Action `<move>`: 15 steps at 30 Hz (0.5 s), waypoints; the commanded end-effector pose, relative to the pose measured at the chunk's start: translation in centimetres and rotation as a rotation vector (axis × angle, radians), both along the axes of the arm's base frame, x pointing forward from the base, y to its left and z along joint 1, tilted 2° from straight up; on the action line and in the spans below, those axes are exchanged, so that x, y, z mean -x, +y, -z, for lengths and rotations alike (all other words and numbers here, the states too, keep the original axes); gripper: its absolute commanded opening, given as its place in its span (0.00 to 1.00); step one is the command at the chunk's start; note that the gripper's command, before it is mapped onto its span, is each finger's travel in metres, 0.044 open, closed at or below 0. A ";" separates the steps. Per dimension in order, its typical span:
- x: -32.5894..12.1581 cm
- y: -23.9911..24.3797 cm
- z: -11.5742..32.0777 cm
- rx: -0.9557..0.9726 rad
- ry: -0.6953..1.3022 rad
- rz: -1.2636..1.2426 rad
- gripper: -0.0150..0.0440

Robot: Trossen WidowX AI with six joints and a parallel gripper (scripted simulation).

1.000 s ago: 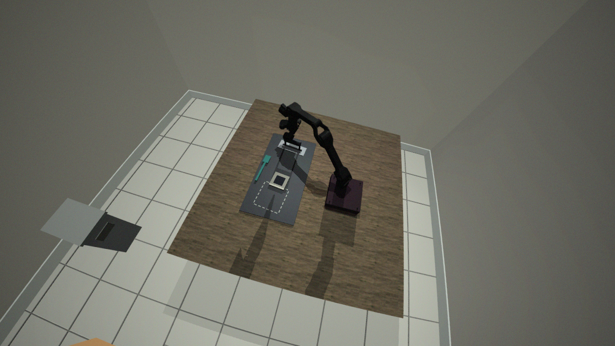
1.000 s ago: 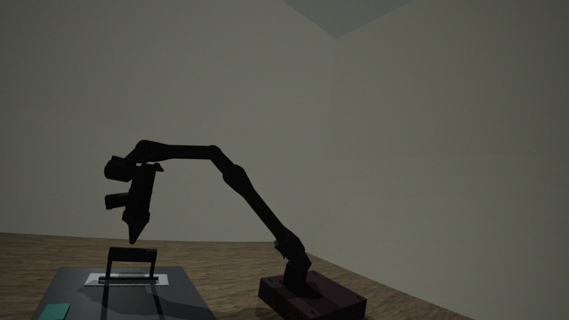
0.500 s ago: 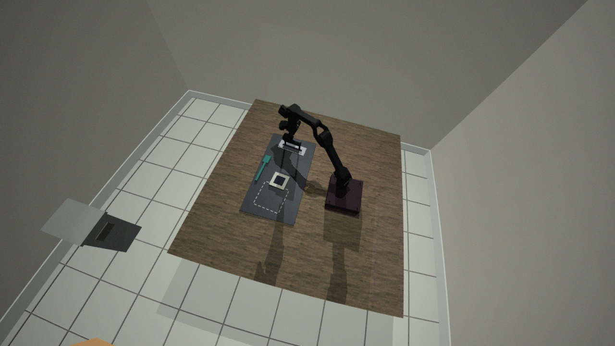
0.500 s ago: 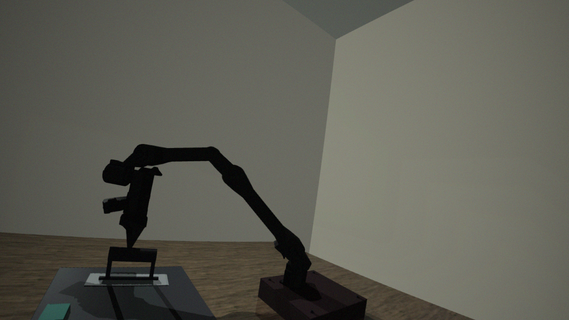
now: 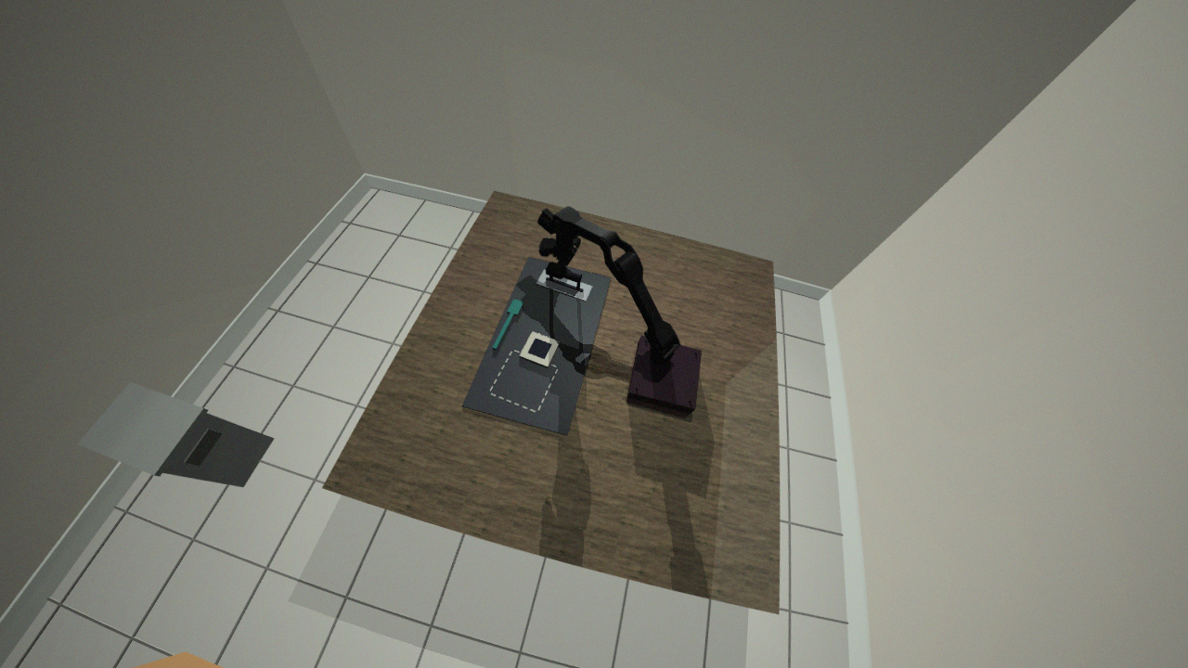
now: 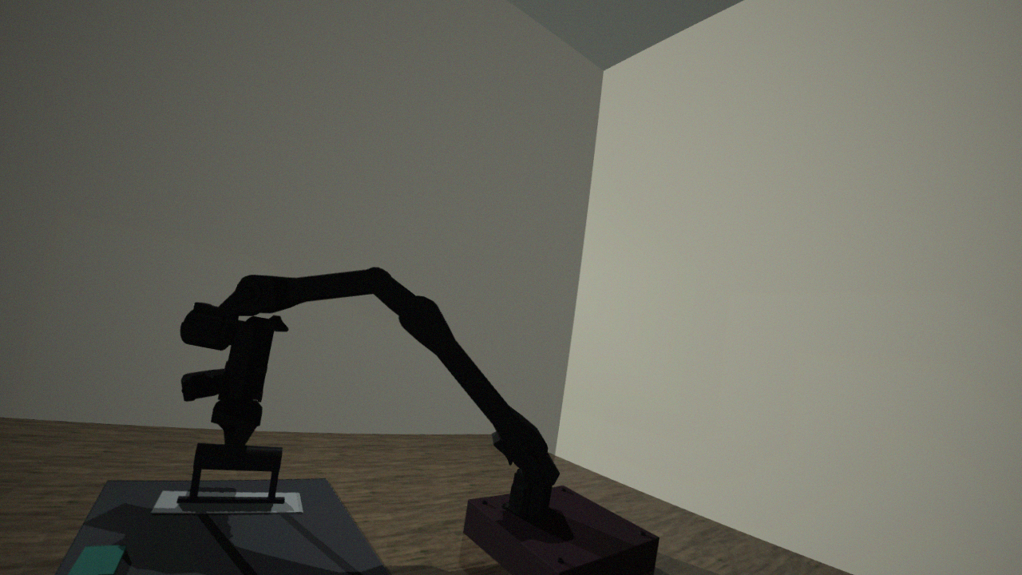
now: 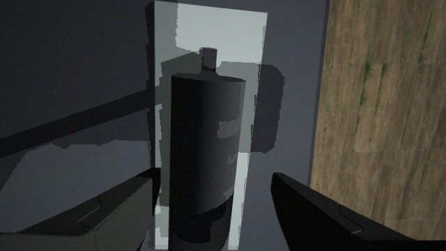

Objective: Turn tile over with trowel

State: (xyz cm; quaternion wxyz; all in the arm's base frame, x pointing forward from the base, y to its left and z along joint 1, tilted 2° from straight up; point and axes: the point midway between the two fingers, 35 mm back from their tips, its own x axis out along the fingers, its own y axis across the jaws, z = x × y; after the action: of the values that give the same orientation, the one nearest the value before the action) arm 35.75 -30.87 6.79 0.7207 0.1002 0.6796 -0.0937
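The small trowel, a pale plate with a black bar handle on two posts (image 5: 586, 292) (image 6: 291, 502) (image 7: 223, 28), lies flat at the far end of the dark mat (image 5: 559, 417) (image 7: 293, 45). My gripper (image 5: 561, 270) (image 6: 238, 439) (image 7: 217, 178) points down over the handle. It is open, with one finger on each side of the handle in the wrist view and a gap on both sides. The tile (image 5: 539, 349), cream with a dark square facing up, lies at the far edge of the dashed outline (image 5: 514, 402), seemingly overlapping its line.
A teal spatula-like tool (image 5: 507, 324) (image 6: 98, 560) lies along the mat's left side, beside the tile. The arm's dark base (image 5: 665, 378) (image 6: 600, 550) stands on the wooden table (image 5: 465, 465), right of the mat. Arm shadows cross the mat and table.
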 end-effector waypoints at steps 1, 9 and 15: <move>0.1 0.2 0.7 -0.008 0.004 0.005 0.71; 0.1 0.2 0.7 -0.008 0.004 0.005 0.62; 0.1 0.2 0.7 -0.008 0.004 0.005 0.55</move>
State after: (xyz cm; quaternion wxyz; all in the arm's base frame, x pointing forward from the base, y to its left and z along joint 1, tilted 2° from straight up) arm 35.74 -30.66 6.23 0.7201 0.1023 0.6803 -0.0908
